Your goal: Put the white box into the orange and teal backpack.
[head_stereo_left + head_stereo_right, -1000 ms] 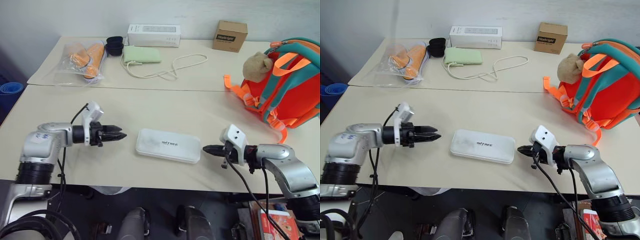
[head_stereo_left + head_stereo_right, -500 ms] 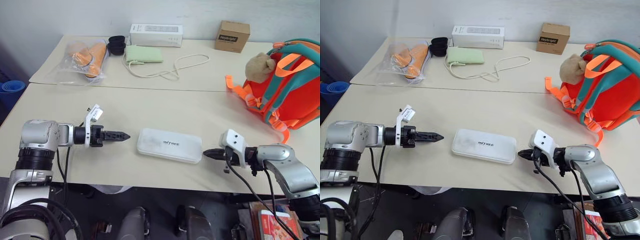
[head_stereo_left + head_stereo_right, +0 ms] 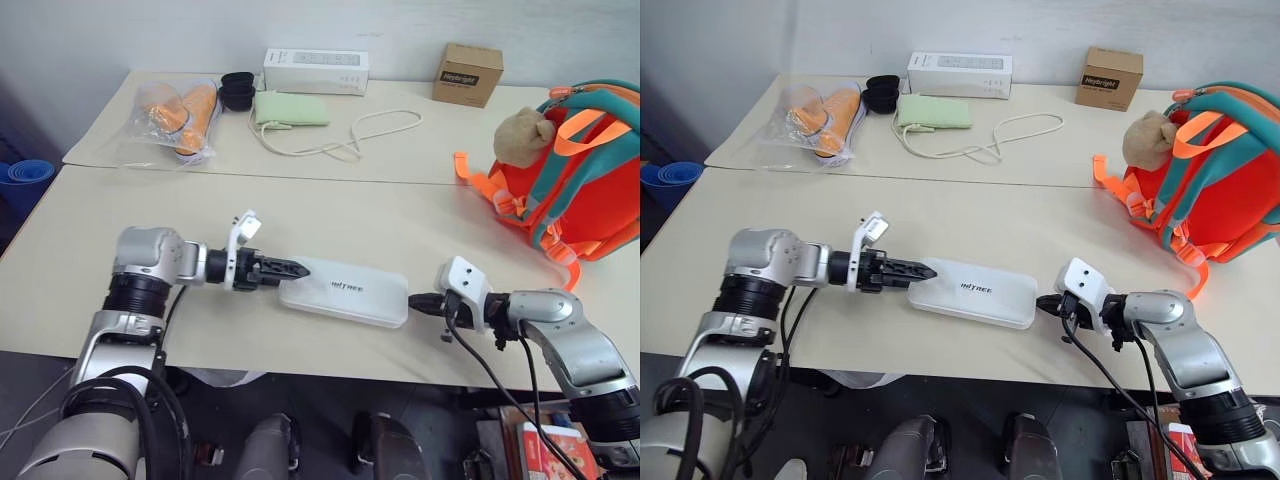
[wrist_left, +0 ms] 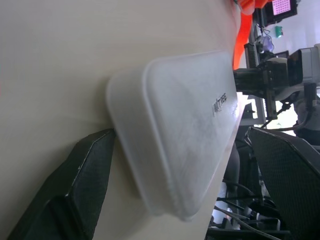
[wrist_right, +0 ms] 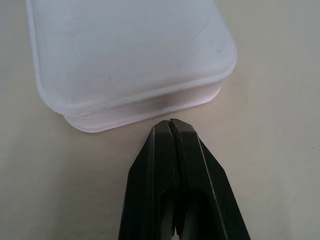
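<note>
Box [image 3: 345, 291] flat on bench [image 3: 330, 215], between my grippers.
L gripper [image 3: 292, 268] spread around box end; R gripper [image 3: 418, 301] closed, just beside other end.

The white box [image 3: 344, 292] looks like smooth, slightly frosted matt plastic, lying on a matt beige worktop [image 3: 330, 215]. The orange and teal backpack [image 3: 580, 170] is woven cloth with a plush toy [image 3: 518, 134], and the left claw's fingers [image 4: 75, 190] show a finely textured black surface.
</note>
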### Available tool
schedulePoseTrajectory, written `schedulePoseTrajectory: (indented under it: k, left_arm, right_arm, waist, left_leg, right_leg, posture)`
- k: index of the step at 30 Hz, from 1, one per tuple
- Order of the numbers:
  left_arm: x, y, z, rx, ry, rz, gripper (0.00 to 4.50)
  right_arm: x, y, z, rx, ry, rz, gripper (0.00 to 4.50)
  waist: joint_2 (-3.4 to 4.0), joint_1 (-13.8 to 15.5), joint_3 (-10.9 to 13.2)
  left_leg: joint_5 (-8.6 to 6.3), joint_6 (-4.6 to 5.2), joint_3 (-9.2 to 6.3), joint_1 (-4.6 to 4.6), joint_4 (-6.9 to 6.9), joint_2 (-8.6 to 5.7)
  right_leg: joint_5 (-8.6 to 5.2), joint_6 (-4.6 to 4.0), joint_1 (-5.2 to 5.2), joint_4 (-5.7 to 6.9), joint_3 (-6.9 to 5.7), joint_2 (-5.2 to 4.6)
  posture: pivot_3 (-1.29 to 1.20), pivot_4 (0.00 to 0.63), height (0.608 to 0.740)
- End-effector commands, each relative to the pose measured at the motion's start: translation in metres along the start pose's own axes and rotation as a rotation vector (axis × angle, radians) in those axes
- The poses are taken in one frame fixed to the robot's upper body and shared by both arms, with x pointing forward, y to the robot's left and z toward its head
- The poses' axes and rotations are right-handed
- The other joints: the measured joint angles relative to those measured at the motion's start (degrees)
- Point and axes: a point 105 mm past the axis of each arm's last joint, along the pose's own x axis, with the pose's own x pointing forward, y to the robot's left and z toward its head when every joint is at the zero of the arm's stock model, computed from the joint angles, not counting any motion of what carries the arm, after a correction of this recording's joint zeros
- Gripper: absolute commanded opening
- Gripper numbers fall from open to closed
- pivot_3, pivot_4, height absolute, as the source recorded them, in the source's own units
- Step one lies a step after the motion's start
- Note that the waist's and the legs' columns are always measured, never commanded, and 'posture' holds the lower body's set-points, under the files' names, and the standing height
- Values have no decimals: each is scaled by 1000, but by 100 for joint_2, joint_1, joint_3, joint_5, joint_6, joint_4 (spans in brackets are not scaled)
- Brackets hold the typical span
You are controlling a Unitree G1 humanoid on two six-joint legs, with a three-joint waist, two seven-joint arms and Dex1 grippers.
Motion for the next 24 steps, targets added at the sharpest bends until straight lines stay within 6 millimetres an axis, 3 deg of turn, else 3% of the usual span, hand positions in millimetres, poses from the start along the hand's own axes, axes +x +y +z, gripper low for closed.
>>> schedulePoseTrajectory:
  k: [1,2,5,12,14,17,20,24]
  left_arm:
    - [19,-1,-4,-17,46,-13,4454]
    - [21,-2,-3,-19,41,-15,4454]
    - [18,-11,10,-33,-5,-56,3854]
    - [1,-20,15,-31,-25,-97,1670]
    - [-2,-24,14,-26,-20,-108,1276]
    - [-5,-29,16,-2,-37,-131,1236]
    - [-9,-49,19,18,-67,-245,1236]
    - [-16,-73,23,62,-140,-358,1236]
  right_arm:
    - [4,2,8,6,-39,2,0]
    - [4,2,10,14,-48,-1,0]
    - [6,2,12,23,-59,-8,0]
    - [5,11,5,36,-47,6,0]
    - [4,11,5,37,-46,4,0]
    - [4,10,5,46,-48,-2,0]
    - [3,11,9,67,-64,0,0]
    - [-16,-2,22,153,-135,-101,0]
  waist:
    - [-1,-6,-1]
    - [-2,-9,-1]
    - [-2,-18,-1]
    - [-3,-46,-1]
    - [-3,-59,-1]
    - [-4,-76,-1]
    - [-4,-81,-1]
    - [-4,-91,-1]
  left_leg:
    - [0,0,0,0,0,0]
    - [0,0,0,1,0,1]
    - [1,-2,1,2,0,3]
    - [2,-4,2,-3,-3,7]
    - [2,-4,2,-2,-2,7]
    - [2,-5,2,-1,-2,7]
    - [2,-6,2,-2,-2,7]
    - [2,-6,1,-6,-3,8]
  right_leg:
    - [0,0,0,0,1,1]
    - [0,0,0,0,1,2]
    - [0,0,-1,0,3,4]
    - [0,0,-6,-1,3,10]
    - [0,0,-6,0,5,9]
    - [0,0,-6,0,8,10]
    - [0,0,-6,0,8,9]
    - [0,0,-9,0,10,8]
  posture:
    - [0,150,740]
    - [0,150,740]
    - [0,150,740]
    - [0,150,740]
    - [0,150,740]
    - [0,150,740]
    - [0,150,740]
    - [0,150,740]
